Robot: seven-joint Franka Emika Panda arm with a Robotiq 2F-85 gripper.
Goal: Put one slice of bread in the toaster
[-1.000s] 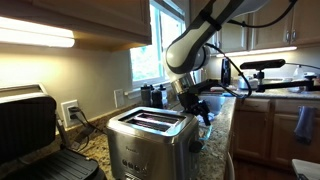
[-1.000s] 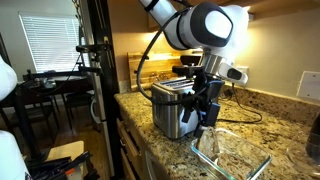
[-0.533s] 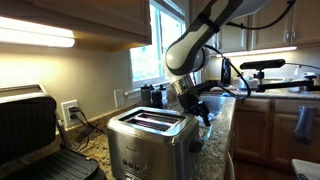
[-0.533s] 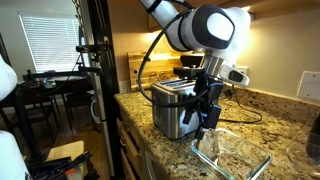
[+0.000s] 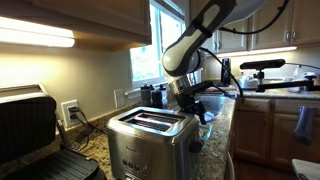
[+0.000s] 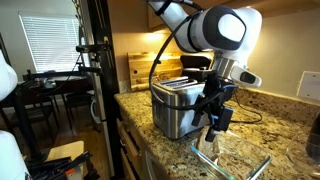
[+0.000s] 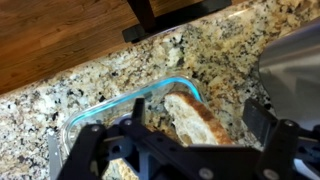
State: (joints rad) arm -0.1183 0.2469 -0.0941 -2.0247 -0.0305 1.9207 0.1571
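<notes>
The brushed-steel toaster (image 5: pixel 150 135) with two dark top slots stands on the granite counter and also shows in an exterior view (image 6: pixel 176 106). A clear glass dish (image 6: pixel 240 161) sits beside it. In the wrist view the dish (image 7: pixel 108 104) holds a browned slice of bread (image 7: pixel 196 120). My gripper (image 7: pixel 176 138) is open, with a finger on each side of the slice, just above the dish. It hangs beside the toaster in both exterior views (image 6: pixel 213 131) (image 5: pixel 205 112). Nothing is held.
A black hinged contact grill (image 5: pixel 30 125) stands next to the toaster. A wooden board (image 6: pixel 140 70) leans on the wall behind. The counter edge (image 6: pixel 150 150) drops to the wooden floor (image 7: pixel 60 40). A window and camera stand (image 5: pixel 265 68) are behind the arm.
The arm has barely moved, keeping the open gripper over the glass dish. The toaster and bread have not moved.
</notes>
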